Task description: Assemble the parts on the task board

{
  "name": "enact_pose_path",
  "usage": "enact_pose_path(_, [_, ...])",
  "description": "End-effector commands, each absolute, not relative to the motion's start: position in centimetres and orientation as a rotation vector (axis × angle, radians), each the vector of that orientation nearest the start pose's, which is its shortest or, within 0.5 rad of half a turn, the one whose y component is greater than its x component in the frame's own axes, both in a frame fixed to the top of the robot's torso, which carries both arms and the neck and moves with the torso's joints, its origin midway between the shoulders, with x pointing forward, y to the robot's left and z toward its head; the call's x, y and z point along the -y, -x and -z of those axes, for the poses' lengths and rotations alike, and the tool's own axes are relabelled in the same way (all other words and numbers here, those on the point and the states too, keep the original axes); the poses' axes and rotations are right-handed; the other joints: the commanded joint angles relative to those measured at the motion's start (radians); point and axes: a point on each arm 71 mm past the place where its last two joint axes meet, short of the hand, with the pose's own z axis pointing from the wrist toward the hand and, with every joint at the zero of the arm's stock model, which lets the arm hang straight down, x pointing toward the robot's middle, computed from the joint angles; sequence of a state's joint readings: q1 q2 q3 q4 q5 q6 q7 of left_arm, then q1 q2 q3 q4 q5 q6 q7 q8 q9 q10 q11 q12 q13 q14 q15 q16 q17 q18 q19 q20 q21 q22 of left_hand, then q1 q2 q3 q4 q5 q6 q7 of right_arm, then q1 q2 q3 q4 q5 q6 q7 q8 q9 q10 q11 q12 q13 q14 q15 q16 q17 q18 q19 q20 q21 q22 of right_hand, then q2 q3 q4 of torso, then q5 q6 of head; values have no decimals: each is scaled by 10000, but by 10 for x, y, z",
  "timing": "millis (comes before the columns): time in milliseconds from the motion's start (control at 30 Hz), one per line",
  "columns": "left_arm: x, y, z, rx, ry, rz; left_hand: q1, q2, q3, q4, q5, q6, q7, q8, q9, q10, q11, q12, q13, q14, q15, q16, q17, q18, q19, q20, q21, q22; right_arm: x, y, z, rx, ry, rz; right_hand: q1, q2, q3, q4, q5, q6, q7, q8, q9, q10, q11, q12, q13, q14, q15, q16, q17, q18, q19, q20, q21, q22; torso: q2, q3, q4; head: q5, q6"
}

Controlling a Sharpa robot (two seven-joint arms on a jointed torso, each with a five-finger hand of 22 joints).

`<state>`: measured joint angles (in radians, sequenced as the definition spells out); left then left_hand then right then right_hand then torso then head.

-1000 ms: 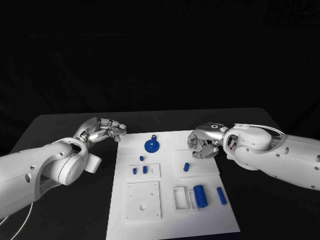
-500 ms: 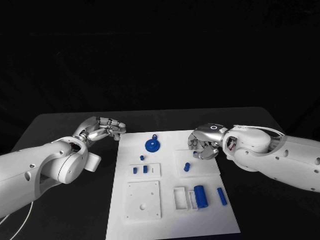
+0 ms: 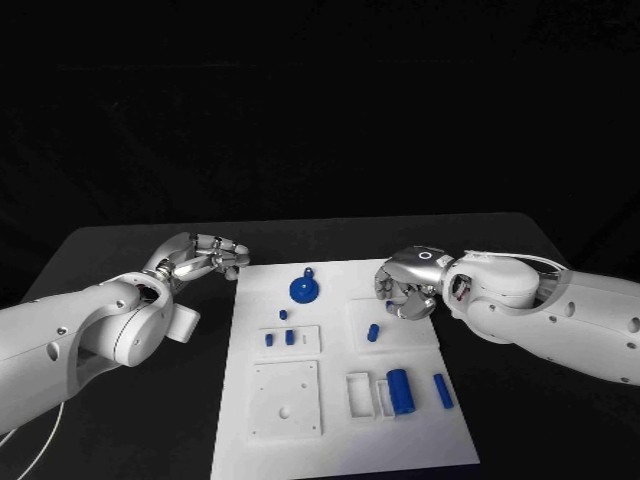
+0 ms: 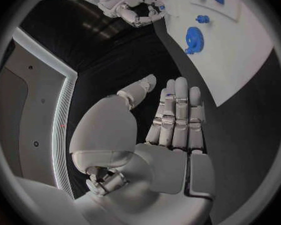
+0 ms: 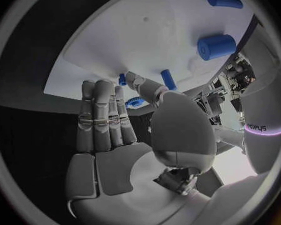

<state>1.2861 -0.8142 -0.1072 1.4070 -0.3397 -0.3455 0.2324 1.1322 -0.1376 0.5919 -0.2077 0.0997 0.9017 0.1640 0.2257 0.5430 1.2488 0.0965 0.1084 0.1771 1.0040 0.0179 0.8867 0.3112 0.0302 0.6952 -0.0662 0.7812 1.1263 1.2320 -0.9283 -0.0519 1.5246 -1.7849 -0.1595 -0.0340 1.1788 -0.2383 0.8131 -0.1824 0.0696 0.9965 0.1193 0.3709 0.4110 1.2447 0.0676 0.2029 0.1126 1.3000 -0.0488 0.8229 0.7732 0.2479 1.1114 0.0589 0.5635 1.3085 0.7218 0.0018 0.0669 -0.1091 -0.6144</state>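
Black desk point(image 3: 133, 250) with rounded far corners, set against a dark, unlit backdrop. White rectangular task board point(image 3: 342, 440) lies lengthwise down the middle of the desk, its near end towards the robot. On the board: a blue round gear-like disc with a small tab point(image 3: 304, 290) near the far end; below it a small blue peg point(image 3: 283, 316) and a raised white square plate carrying two short blue pegs point(image 3: 278, 339); nearer still, a larger white square plate with small holes point(image 3: 287, 399). On the board's right half: a short blue pin point(image 3: 374, 333) on a raised white block, then an open white rectangular frame point(image 3: 361, 395), a thick blue cylinder point(image 3: 400, 391) just beside it, and a slim blue bar point(image 3: 443, 390) at the right margin. Left hand point(image 3: 202, 258) sits over the desk just off the board's far-left corner, apart from the board; in the left wrist view its fingers point(image 4: 178, 115) lie straight and side by side with the thumb held apart, released, nothing in them. Right hand point(image 3: 411, 284) hangs at the board's right side, above the short blue pin and near it; whether it touches the board cannot be told. In the right wrist view its fingers point(image 5: 103, 115) are likewise extended together, with a small blue part held between thumb and fingertip.
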Motion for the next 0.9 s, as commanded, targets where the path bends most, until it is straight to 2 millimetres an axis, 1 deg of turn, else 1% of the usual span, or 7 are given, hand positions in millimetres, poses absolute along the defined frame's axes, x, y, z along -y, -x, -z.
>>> enact_pose_path(33, [-227, -517, 170, -15727, 7988, 12523, -76, 46, -14, -16, -62, -19, -32, 30, -12, -51, 21, -48, -7, 15, 29, -60, 10, -134, -60, -114, -65, -13, 230, -479, 186, -16758, 5788, -4090, 20, -95, 8, -51, 37, 77, 23, 29, 5, 438, -132, -85, 379, -47, -73, 62, 19, 139, 40, -30, 55, 245, -2, -5, 6, -8, -8])
enact_pose_path(233, [-228, -517, 170, -15723, 8014, 12478, -78, 47, -16, -18, -67, -26, -30, 29, -15, -59, 24, -53, -8, 17, 30, -74, 13, -134, -60, -113, -70, -11, 230, -479, 185, -16576, 5846, -3929, -157, -309, -169, -71, 238, 15, 54, -31, -15, 380, -97, -204, 452, -147, -39, 75, 32, 139, -55, -11, 157, 239, -3, -13, 11, -15, -19])
enact_pose_path(467, [-229, -517, 170, -15764, 8040, 12450, -78, 46, -17, -21, -70, -34, -27, 28, -17, -66, 27, -57, -9, 18, 32, -87, 17, -134, -61, -113, -74, -9, 228, -477, 183, -16250, 6018, -3845, -148, -349, -189, -83, 236, 11, 55, -39, -18, 372, -93, -230, 471, -164, -35, 75, 30, 139, -75, -13, 180, 237, -2, -11, 9, -15, -26])
enact_pose_path(600, [-230, -517, 171, -15779, 8054, 12432, -78, 46, -17, -24, -72, -38, -26, 28, -18, -70, 29, -60, -10, 19, 33, -96, 19, -134, -62, -112, -77, -8, 227, -477, 184, -16275, 6055, -3806, -111, -372, -168, -82, 208, 18, 52, -42, -19, 379, -93, -247, 493, -170, -36, 80, 28, 139, -87, -16, 203, 234, -2, 0, 4, -8, -18])
enact_pose_path(733, [-230, -517, 171, -15794, 8060, 12430, -77, 48, -17, -25, -73, -41, -26, 28, -19, -72, 30, -61, -10, 19, 33, -101, 20, -134, -62, -112, -79, -7, 228, -477, 185, -16468, 6124, -3682, -90, -370, -151, -75, 184, 28, 48, -40, -19, 390, -95, -253, 507, -168, -38, 87, 29, 139, -90, -18, 217, 233, -4, -2, 7, -16, -33])
enact_pose_path(833, [-230, -517, 171, -15818, 8074, 12416, -77, 50, -16, -26, -73, -42, -25, 29, -20, -74, 31, -62, -10, 20, 34, -105, 22, -134, -62, -112, -80, -6, 229, -477, 186, -16546, 6171, -3620, -63, -351, -123, -64, 169, 44, 43, -37, -17, 406, -100, -260, 526, -162, -41, 99, 33, 139, -92, -19, 237, 232, 2, -10, 1, -14, -42])
enact_pose_path(900, [-231, -517, 171, -15820, 8081, 12405, -78, 52, -17, -25, -74, -44, -24, 29, -20, -75, 31, -62, -10, 20, 34, -108, 23, -134, -63, -111, -82, -6, 229, -477, 186, -16560, 6206, -3593, -42, -332, -102, -56, 172, 58, 37, -33, -16, 422, -105, -263, 543, -156, -46, 111, 36, 139, -87, -22, 256, 232, 2, -6, 1, -13, -40])
